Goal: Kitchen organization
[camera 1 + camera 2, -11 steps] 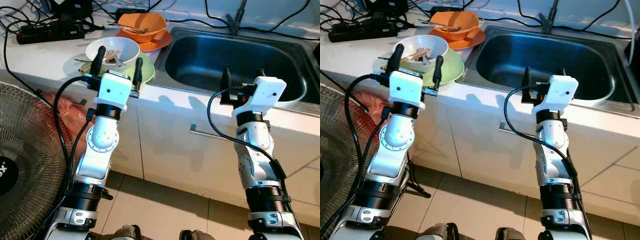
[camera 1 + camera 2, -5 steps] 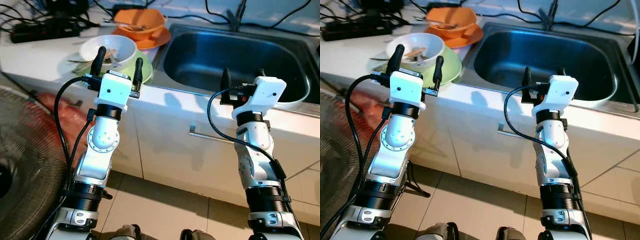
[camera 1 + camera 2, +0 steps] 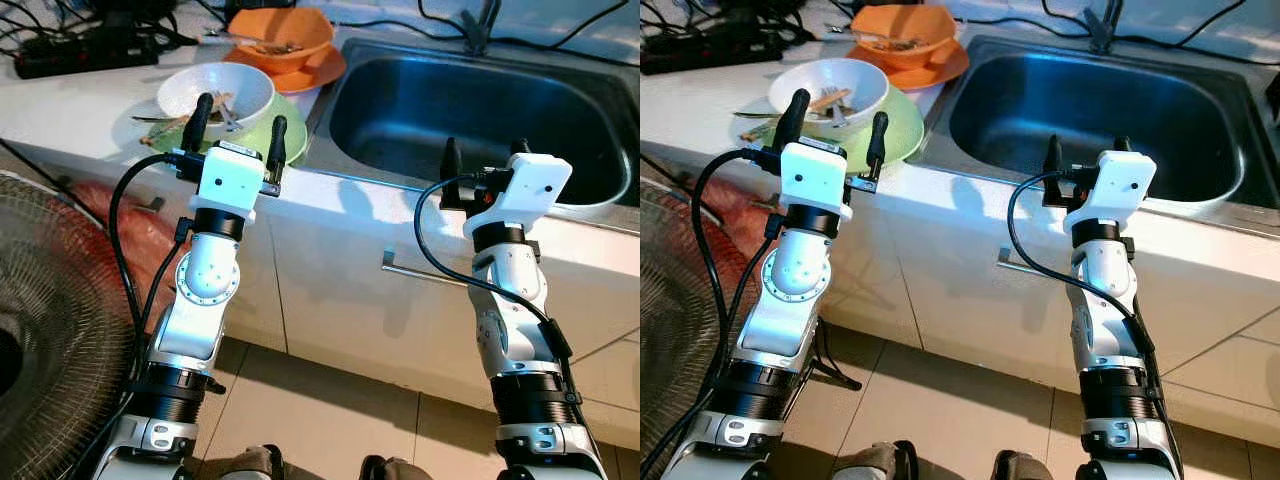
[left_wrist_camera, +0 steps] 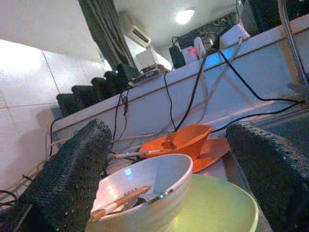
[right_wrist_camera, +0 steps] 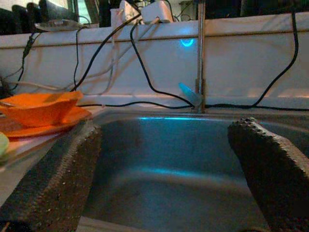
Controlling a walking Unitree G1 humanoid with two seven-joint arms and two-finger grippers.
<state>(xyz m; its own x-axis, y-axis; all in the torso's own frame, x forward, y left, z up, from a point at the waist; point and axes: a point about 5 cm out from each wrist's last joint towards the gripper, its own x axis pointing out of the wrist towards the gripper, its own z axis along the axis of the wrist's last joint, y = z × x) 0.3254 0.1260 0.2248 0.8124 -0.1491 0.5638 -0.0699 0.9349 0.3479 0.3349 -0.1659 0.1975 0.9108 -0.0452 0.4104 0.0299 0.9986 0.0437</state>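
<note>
On the desk (image 3: 80, 100) we count 2 bowls and 2 plates: 1 white bowl (image 3: 215, 90) with utensils sits on 1 green plate (image 3: 295, 130), and behind it 1 orange bowl (image 3: 280, 35) rests on 1 orange plate (image 3: 315, 75). To their right lies 1 steel sink (image 3: 470, 120). We see no readable writing. Our left tool (image 3: 238, 125) hovers just before the white bowl, its 2 fingers spread and empty. Our right tool (image 3: 484, 160) hangs at the sink's front rim, fingers also spread, pinching nothing. 1 fan (image 3: 50, 340) stands at left.
</note>
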